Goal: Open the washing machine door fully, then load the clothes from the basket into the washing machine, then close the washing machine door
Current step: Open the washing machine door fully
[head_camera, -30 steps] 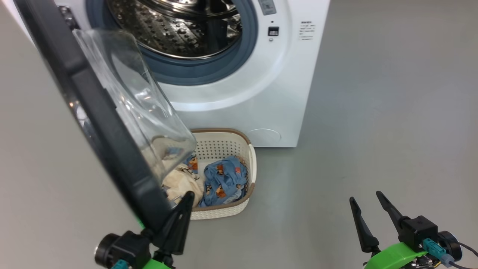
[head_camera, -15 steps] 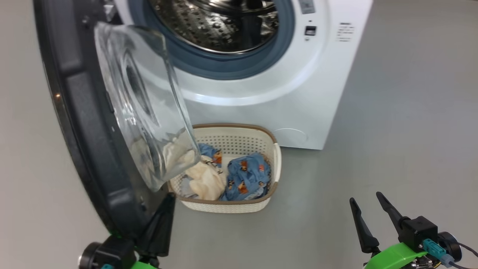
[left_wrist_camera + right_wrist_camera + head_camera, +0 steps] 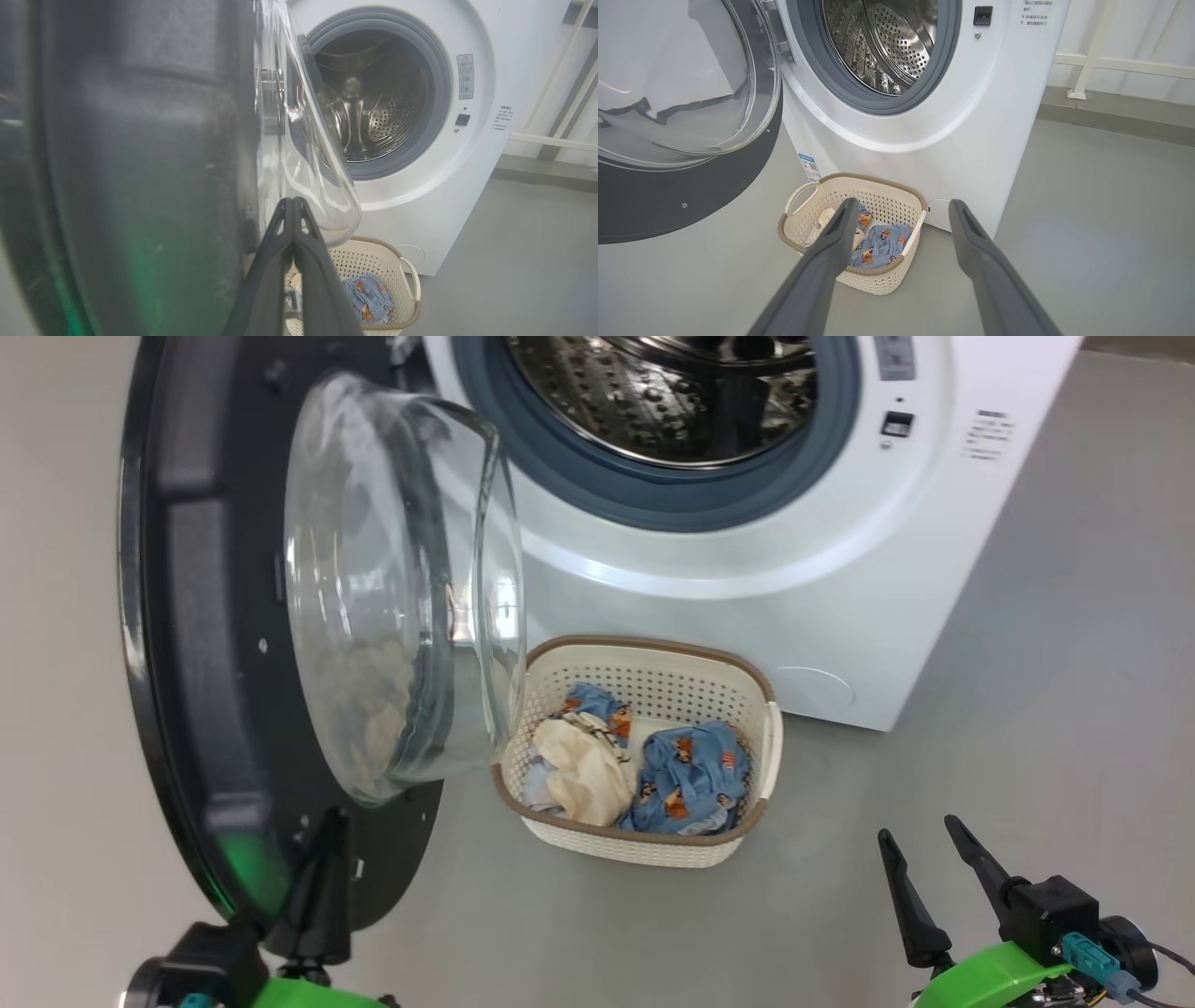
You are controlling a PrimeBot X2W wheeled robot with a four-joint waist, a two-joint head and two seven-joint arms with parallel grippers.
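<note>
The washing machine (image 3: 747, 588) stands with its steel drum (image 3: 672, 392) exposed. Its door (image 3: 187, 663) hangs swung out to the left, the glass bowl (image 3: 401, 597) bulging toward the basket. My left gripper (image 3: 334, 817) is shut, holding nothing, and rests against the door's inner face near its lower edge; the left wrist view shows the gripper (image 3: 293, 201) beside the glass. The cream basket (image 3: 644, 847) sits on the floor before the machine, holding blue bear-print clothes (image 3: 691, 779) and a cream piece (image 3: 583, 765). My right gripper (image 3: 917, 828) is open at the lower right, well short of the basket (image 3: 873, 177).
Grey floor (image 3: 1027, 709) spreads to the right of the machine and in front of the basket. A white railing (image 3: 1111, 60) runs along the wall behind the machine's right side. A blue label sticker (image 3: 810, 165) is on the machine's side near the basket.
The door has swung wider open to the left, and my shut left gripper has gone left with it. The head camera has turned, shifting the whole picture right. The right gripper has also moved.
</note>
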